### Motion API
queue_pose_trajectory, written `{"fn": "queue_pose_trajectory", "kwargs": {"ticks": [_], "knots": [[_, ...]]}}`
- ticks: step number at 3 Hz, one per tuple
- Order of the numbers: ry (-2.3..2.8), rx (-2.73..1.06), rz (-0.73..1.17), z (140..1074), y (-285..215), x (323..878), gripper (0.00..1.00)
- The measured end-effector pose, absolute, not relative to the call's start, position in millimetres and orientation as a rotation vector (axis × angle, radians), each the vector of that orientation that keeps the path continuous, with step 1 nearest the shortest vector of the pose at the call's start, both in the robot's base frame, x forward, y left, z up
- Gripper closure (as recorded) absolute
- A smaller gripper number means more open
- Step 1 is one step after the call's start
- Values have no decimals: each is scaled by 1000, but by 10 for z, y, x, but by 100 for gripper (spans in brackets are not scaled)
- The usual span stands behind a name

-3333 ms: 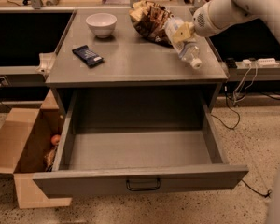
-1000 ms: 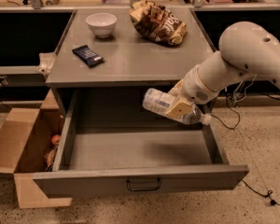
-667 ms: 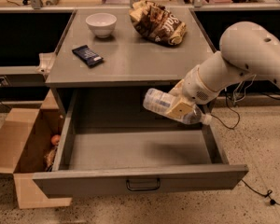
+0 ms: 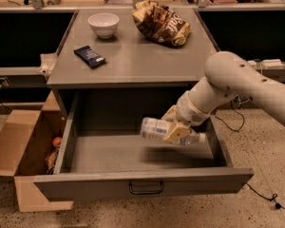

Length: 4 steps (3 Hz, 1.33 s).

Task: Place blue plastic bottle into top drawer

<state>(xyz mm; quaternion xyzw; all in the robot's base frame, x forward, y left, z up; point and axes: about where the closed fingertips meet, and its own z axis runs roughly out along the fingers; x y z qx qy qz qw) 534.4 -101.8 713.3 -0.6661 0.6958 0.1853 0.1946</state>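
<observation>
Tool (image 4: pixel 175 127): clamped around the bottle (image 4: pixel 154 128), inside the open drawer's right half.
Bottle: lying nearly level, cap end to the right, held clear of the drawer floor with its shadow beneath.
Drawer (image 4: pixel 194 180): pulled fully out, handle at front centre.
Table (image 4: pixel 142 63): carries a white bowl (image 4: pixel 103 23), snack bag (image 4: pixel 161 23) and dark packet (image 4: pixel 89 56).
Box (image 4: pixel 16 146): open, on the floor beside the drawer's left side.

The gripper (image 4: pixel 175 127), gripping the bottle (image 4: pixel 154 128), hangs over the open drawer (image 4: pixel 85 188), its floor unobstructed between the side walls.
</observation>
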Motion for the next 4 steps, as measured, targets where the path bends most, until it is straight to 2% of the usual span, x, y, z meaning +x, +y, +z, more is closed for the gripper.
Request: {"fn": "queue_pose_trajectory", "kwargs": {"ticks": [1,2,3,4], "knots": [[1852,-1968,574,6766,-971,5251,100],[1822,-2007,593,6486,-967,5261,86],[1823,-2001,588,6338,-968,5333,63],[1832,-1971,571,6270,-975,5464,32]]}}
